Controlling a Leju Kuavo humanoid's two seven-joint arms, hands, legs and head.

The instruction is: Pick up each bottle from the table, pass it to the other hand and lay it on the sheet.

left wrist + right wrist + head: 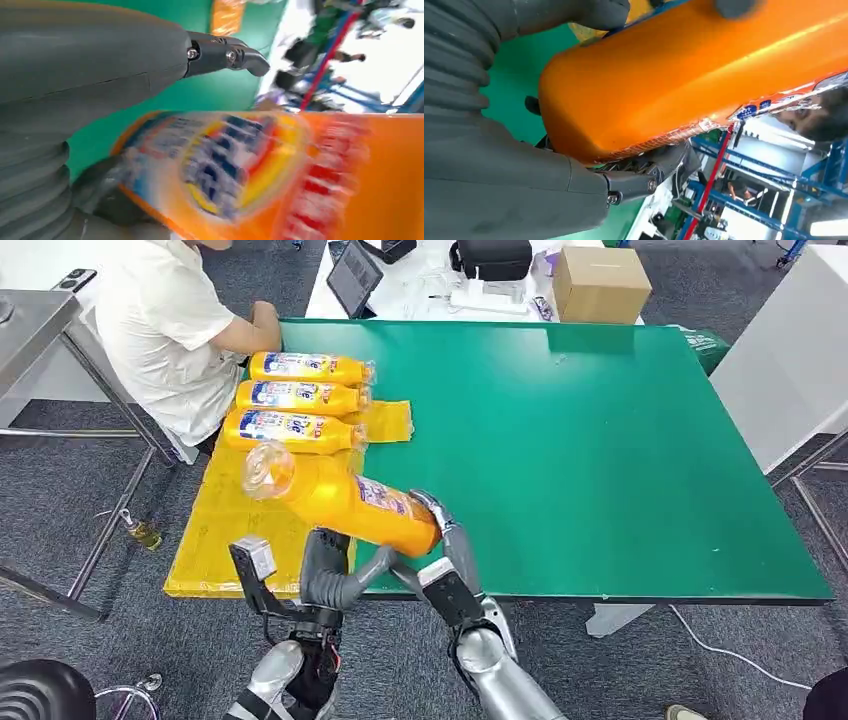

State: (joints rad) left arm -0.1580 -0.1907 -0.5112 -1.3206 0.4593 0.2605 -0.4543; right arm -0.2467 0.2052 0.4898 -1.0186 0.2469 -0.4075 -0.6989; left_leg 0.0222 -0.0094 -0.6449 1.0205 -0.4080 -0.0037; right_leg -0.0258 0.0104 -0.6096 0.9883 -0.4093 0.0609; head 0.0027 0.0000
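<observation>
Green table (600, 440), yellow sheet (225, 530) at its left edge carrying three laid bottles (300, 397). My right hand (445, 550) grips the base of a fourth orange bottle (345, 498), tilted above the sheet. My left hand (335, 575) cradles its body from beneath, fingers spread open.

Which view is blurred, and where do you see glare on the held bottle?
Left wrist view: the held bottle's label is smeared by motion blur, background soft too. Right wrist view: sharper, with a bright streak of glare along the orange body. Head view: evenly lit and crisp, right hand at the bottle's base.
</observation>
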